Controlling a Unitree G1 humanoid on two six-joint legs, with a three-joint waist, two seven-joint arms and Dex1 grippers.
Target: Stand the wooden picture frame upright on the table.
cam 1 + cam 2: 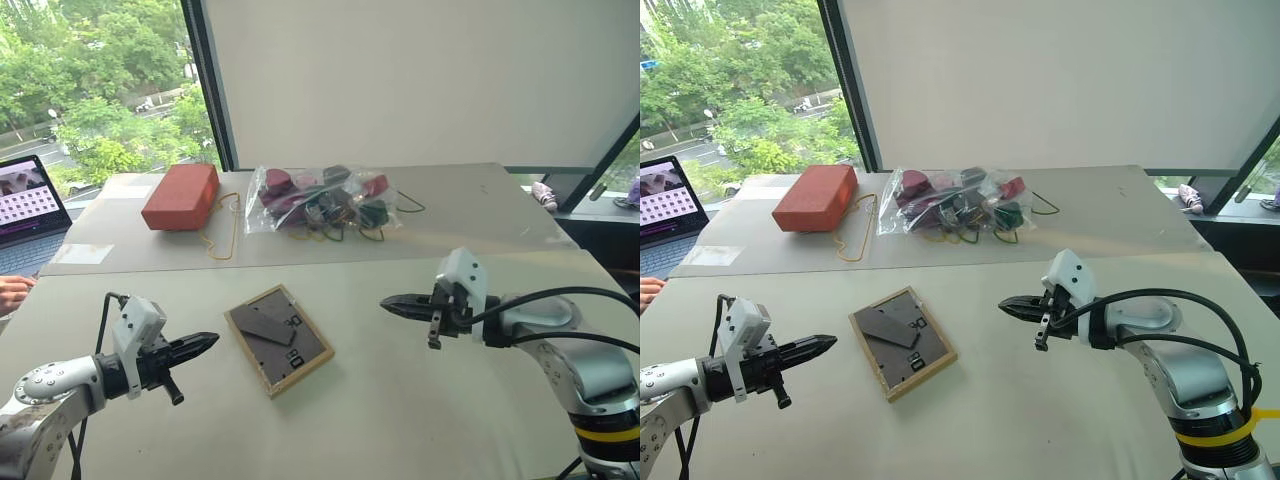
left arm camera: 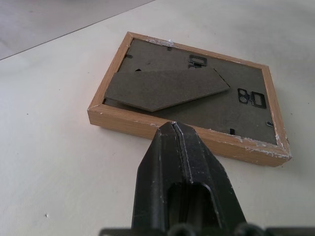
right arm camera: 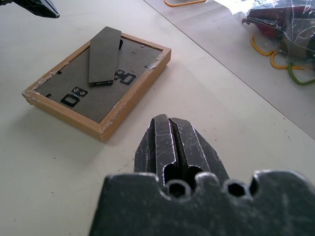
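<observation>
Currently, frame position: the wooden picture frame (image 1: 279, 338) lies flat on the table (image 1: 420, 400), face down, its dark back upward, between the two grippers and a little nearer the left one.
Stand flap: the grey flap (image 2: 165, 88) rests on the back, slightly raised at its wide end, pointing across the frame.
Back fittings: small black metal hangers (image 2: 251, 97) sit on the back board near the frame's edges.
Left gripper: the left gripper (image 1: 205, 343) hangs just beside the frame's left edge, apart from it, its tip aimed at the wood; its two black fingers are pressed together with nothing between them.
Left wrist view: the closed tip (image 2: 173, 126) points at the long wooden side of the frame, close to it; contact cannot be told.
Right gripper: the right gripper (image 1: 392, 303) hovers above the table well to the right of the frame, pointing toward it, fingers closed together and empty.
Right wrist view: the frame lies beyond the joined fingers (image 3: 165, 142), one corner turned toward them.
Behind the frame: a red brick-like block (image 1: 181, 196) and a clear bag of coloured items (image 1: 322, 199) lie on the far part of the table.
Left edge: a laptop (image 1: 28, 205) stands open.
</observation>
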